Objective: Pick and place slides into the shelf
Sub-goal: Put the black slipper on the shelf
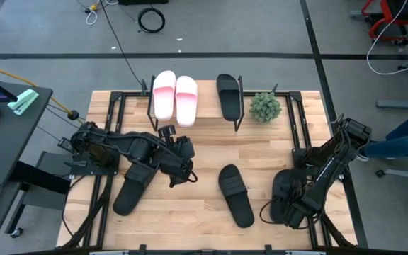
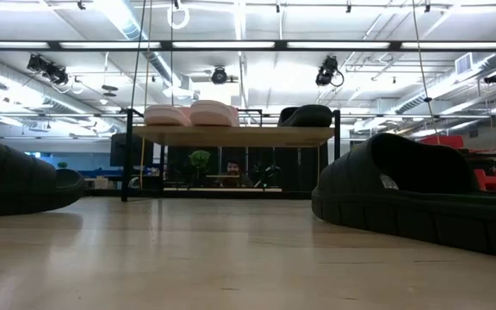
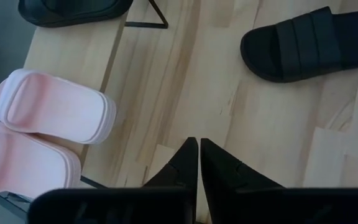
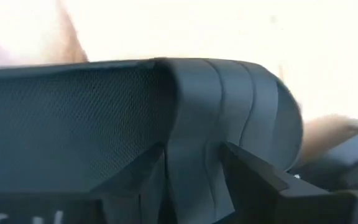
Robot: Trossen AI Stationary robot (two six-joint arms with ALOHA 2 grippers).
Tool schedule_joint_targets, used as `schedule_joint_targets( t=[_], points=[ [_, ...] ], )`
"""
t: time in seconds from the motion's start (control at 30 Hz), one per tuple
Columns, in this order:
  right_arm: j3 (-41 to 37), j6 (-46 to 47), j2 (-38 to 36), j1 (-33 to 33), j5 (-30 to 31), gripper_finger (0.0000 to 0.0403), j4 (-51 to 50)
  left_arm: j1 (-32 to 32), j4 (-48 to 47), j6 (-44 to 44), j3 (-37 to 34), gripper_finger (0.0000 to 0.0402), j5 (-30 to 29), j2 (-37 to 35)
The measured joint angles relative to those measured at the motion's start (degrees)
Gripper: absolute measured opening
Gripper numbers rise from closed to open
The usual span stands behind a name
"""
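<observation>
We are seeing shelf [image 1: 211, 117] standing at far edge of table [image 1: 211, 212]. Two pink slides [image 1: 175, 95] and one black slide [image 1: 229, 94] are lying on top of it. Left gripper [image 1: 185, 168] is hanging over table middle, fingers [image 3: 185, 163] almost pinched together, holding nothing. Right gripper [image 1: 291, 210] is closing on strap of black slide near right edge [image 4: 210, 124]. Another black slide [image 1: 235, 195] is lying between grippers. Fourth one [image 1: 134, 186] is lying under left arm.

Quick tally: two pink slides [image 1: 164, 93] [image 1: 187, 99] at 12 o'clock, four black slides [image 1: 229, 94] [image 1: 235, 195] [image 1: 132, 190] [image 1: 283, 190] around 12, 6, 8 and 4, one shelf [image 1: 207, 99], one little potted plant [image 1: 265, 107] at 1.
</observation>
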Motion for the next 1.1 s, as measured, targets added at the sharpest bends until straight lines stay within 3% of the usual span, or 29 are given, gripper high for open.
schedule_joint_targets(
  t=[0.23, 0.5, 0.6, 0.9, 1.1],
  points=[
    [-0.2, 0.1, 0.0, 0.0, 4.1, 0.0132, -3.5, 1.1, 0.0, 0.0, 0.0, 0.0015, 0.0, 0.0],
    [0.0, 7.5, 0.0, 0.0, 5.8, 0.0015, -4.9, 2.0, 0.0, 0.1, 0.0, 0.0019, 0.0, 0.0],
    [0.2, 7.7, 0.0, 0.0, 7.6, 0.0019, -5.1, 2.0, 0.0, 0.1, 0.0, 0.0024, 0.0, 0.0],
    [9.2, 5.6, 0.2, 0.0, 23.5, 0.0013, -7.3, 2.0, 0.0, 0.1, 0.0, 0.0014, 0.0, 0.0],
    [19.6, -3.8, 0.2, -0.1, 38.0, 0.0009, -7.2, 2.0, 0.0, 0.1, 0.0, 0.0015, 0.0, 0.0]
  ],
)
